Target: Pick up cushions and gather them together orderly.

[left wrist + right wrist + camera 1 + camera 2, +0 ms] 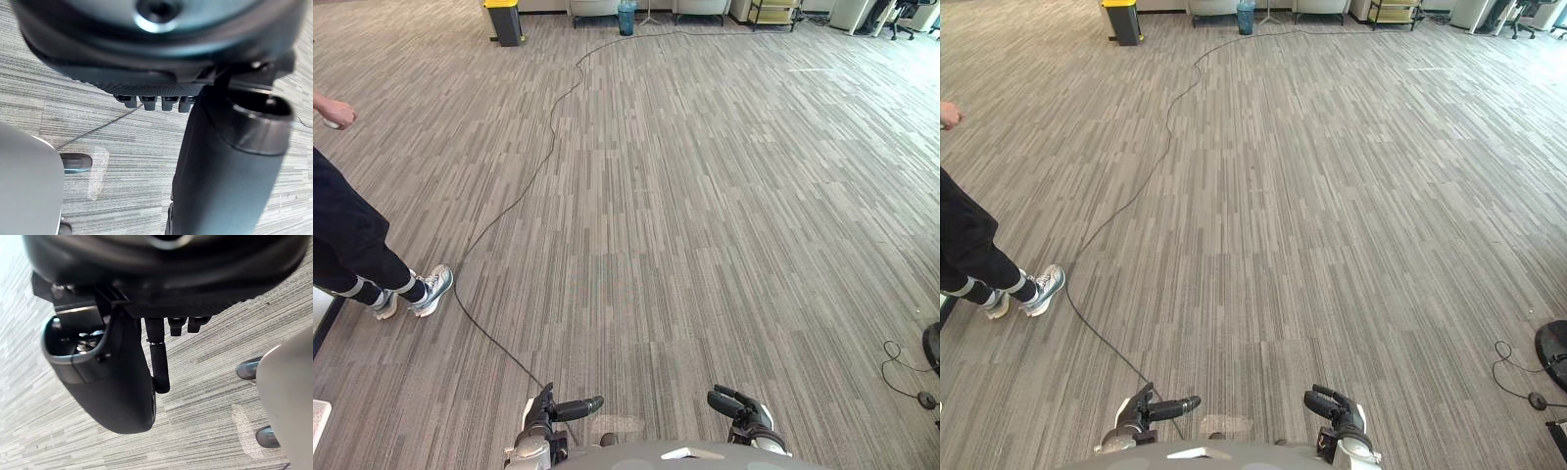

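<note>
My left hand (560,410) hangs low at the near edge of the grey striped carpet (705,215), fingers relaxed and holding nothing. Its wrist view looks past the thumb (230,161) and the short row of fingers (156,102) to bare carpet. My right hand (741,404) hangs level with it on the other side, its dark fingers (159,367) loose and also holding nothing. Both hands hover above the floor, apart from each other.
A person stands at the left, with sneakers (421,291) on the carpet and one hand (335,113) raised. A yellow-topped bin (503,20) and a blue bin (626,16) stand far back. A scrap of clear plastic (98,171) lies by my feet. A black object (932,348) sits at the right edge.
</note>
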